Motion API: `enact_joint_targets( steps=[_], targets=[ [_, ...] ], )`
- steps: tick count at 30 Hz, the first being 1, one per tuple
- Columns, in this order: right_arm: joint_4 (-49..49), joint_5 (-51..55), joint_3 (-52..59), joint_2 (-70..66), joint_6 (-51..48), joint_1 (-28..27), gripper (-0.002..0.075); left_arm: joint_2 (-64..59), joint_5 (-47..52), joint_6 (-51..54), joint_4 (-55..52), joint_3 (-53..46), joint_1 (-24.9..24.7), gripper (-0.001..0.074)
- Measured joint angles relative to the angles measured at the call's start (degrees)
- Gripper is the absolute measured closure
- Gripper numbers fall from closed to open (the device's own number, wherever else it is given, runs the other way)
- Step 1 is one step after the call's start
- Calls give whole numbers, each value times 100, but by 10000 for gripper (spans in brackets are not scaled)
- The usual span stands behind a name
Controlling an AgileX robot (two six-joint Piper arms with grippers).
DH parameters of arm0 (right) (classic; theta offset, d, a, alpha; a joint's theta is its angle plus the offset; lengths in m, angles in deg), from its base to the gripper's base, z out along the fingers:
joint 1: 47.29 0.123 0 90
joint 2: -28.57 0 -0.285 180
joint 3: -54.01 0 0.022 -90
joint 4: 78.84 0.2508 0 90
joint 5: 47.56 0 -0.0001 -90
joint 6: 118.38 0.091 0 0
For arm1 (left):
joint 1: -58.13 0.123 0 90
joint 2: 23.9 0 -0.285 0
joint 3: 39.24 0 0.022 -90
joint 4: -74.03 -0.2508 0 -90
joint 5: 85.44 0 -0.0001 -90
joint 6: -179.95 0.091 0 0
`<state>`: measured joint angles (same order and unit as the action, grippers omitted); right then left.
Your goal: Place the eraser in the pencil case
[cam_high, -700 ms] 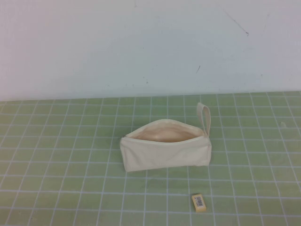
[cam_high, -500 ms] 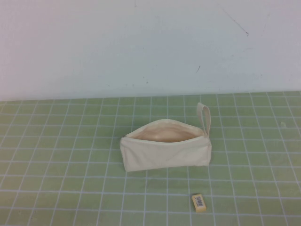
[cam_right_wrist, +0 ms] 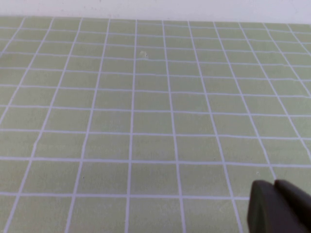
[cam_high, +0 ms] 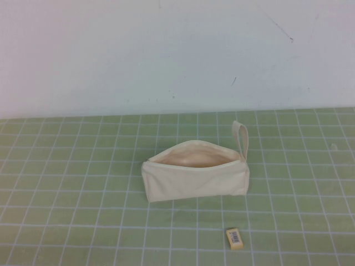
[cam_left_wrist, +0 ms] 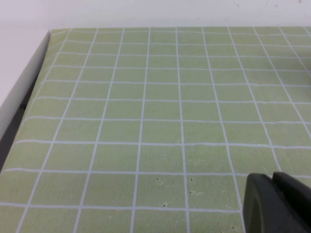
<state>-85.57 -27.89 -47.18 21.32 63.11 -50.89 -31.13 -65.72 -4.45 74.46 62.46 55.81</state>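
Note:
The pencil case point(cam_high: 194, 177), a cream-white fabric pouch, lies mid-table in the high view with its zip open, pale beige lining showing and a loop strap point(cam_high: 241, 138) at its right end. The eraser point(cam_high: 234, 238), a tiny pale-yellow block with a barcode label, lies on the mat just in front of the case's right end. Neither arm shows in the high view. My left gripper point(cam_left_wrist: 272, 180) is shut and empty over bare mat in the left wrist view. My right gripper point(cam_right_wrist: 275, 185) is shut and empty over bare mat in the right wrist view.
A green mat with a white grid point(cam_high: 83, 183) covers the table. A white wall point(cam_high: 166, 55) stands behind it. The mat's left edge point(cam_left_wrist: 36, 82) and a white border show in the left wrist view.

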Motion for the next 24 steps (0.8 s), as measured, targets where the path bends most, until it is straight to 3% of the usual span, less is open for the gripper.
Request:
enact_joint_targets(
  steps=[15, 18, 24],
  targets=[
    [0, -263, 3, 0, 0, 0, 727, 0, 0, 0, 0, 0, 0, 736],
    [0, -987, 3, 0, 0, 0, 727, 0, 0, 0, 0, 0, 0, 736],
    [-4, -3485, 3, 0, -82, 0, 727, 0, 0, -10, 0, 0, 0, 736]
  ],
)
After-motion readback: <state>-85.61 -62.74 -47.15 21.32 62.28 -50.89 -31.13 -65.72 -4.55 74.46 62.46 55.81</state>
